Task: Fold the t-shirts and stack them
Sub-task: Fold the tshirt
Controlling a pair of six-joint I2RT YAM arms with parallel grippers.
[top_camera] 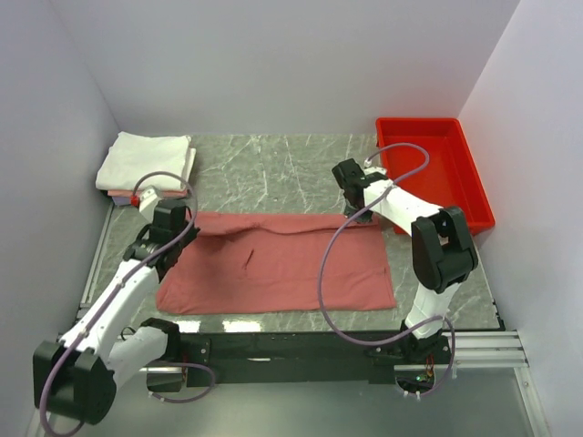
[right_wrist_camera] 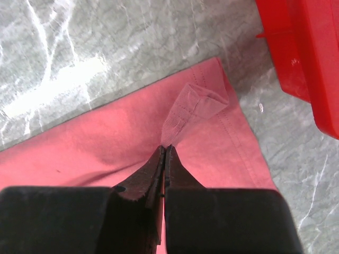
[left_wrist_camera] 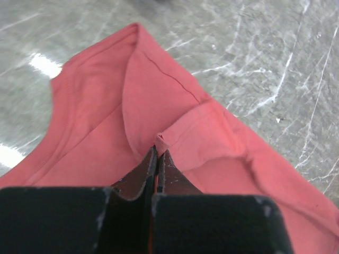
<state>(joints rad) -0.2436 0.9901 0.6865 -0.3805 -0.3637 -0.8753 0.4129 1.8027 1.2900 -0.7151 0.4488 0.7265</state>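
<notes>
A dusty salmon-red t-shirt (top_camera: 273,264) lies spread across the middle of the table. My left gripper (top_camera: 176,221) is shut on a pinch of its far left edge (left_wrist_camera: 160,138), where the cloth is folded over. My right gripper (top_camera: 357,211) is shut on a pinch of its far right corner (right_wrist_camera: 183,119), where the hem is turned up. Both pinched parts are lifted slightly. A stack of folded white and pale pink t-shirts (top_camera: 146,162) sits at the far left corner.
A rigid bright red plastic tray (top_camera: 435,168) stands at the far right, close to the shirt's corner, and shows in the right wrist view (right_wrist_camera: 307,53). The grey marble tabletop (top_camera: 273,168) is walled on three sides. A black rail runs along the near edge.
</notes>
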